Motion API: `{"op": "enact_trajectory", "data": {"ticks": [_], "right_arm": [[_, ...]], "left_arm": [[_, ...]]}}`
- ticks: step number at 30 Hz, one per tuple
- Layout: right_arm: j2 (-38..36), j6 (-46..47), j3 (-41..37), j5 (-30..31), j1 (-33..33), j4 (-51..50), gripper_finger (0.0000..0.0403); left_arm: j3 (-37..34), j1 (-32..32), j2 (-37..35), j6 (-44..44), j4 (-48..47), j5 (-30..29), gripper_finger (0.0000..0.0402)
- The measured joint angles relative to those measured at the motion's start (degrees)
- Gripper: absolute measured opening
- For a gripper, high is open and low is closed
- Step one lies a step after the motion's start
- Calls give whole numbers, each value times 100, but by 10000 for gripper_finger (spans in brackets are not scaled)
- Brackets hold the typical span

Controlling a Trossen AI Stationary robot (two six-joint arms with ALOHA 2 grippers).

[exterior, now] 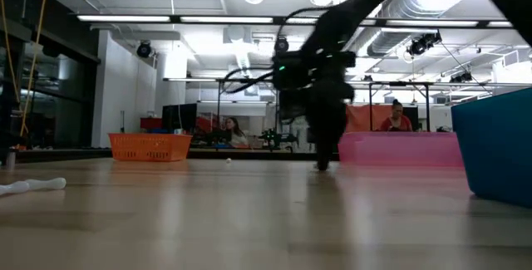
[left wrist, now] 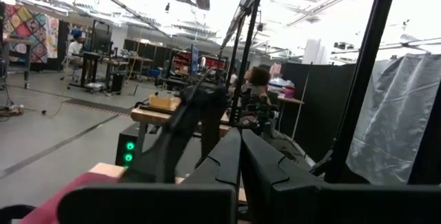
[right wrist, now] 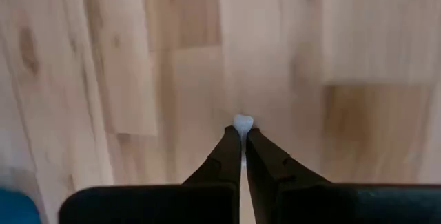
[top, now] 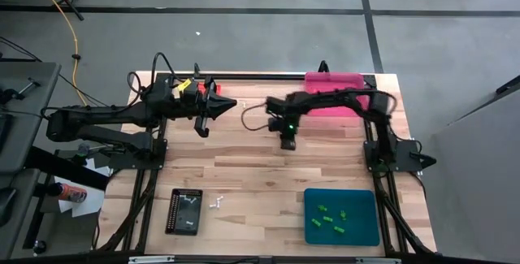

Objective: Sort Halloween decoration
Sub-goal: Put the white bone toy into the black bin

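Note:
My right gripper point(right wrist: 242, 136) points steeply down over the middle of the wooden table point(top: 244, 166) and is shut on a small white trinket point(right wrist: 242, 123). In the high view that gripper point(top: 287, 144) stands in front of the pink tray point(top: 333, 93). Several green trinkets point(top: 329, 219) lie in the teal tray point(top: 370, 215) at the near right. Two white trinkets point(top: 215, 204) lie on the table beside the black tray point(top: 184, 210). My left gripper point(left wrist: 240, 145) is shut on nothing and is held high just left of the table's middle point(top: 230, 106). My right gripper pinches the white trinket between its two fingertips point(right wrist: 231, 145). A rounded white end point(right wrist: 242, 121) sticks out beyond the tips. The fingers come from above, slanting down. Whether the trinket is clear of the table I cannot tell.
An orange tray point(exterior: 150, 146) stands at the table's far side in the low view. A white trinket point(exterior: 33, 185) lies near the camera there. Bare wood lies between the black and teal trays. People sit in the room beyond the table.

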Motion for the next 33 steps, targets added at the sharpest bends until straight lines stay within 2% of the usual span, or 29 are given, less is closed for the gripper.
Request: {"op": "enact_trajectory", "data": {"ticks": [8, 14, 17, 19, 24, 29, 33], "right_arm": [[-2177, 1797, -2640, 84, 550, 2260, 0], [-3575, 3115, -3623, 836, 941, 4528, 0], [-3819, 3306, -3658, 1304, 1040, 5666, 0], [-3825, 3267, -3470, 1532, 1071, 6087, 0], [-3662, 2754, -2570, 1700, 1074, 6196, 0], [-3540, 2242, -1863, 1697, 1074, 6006, 0], [-3538, 2122, -1706, 1705, 1071, 5948, 0]], "left_arm": [[0, 0, 0, 334, -95, -30, 0], [2, 7, 0, 384, -464, -70, 0], [2, 9, 0, 458, -880, -72, 0], [4, 9, 0, 567, -1283, -74, 0], [3, 9, 66, 571, -2007, -329, 0], [2, 2, 222, 576, -2006, -459, 0], [2, 0, 286, 573, -2012, -457, 0]]}}
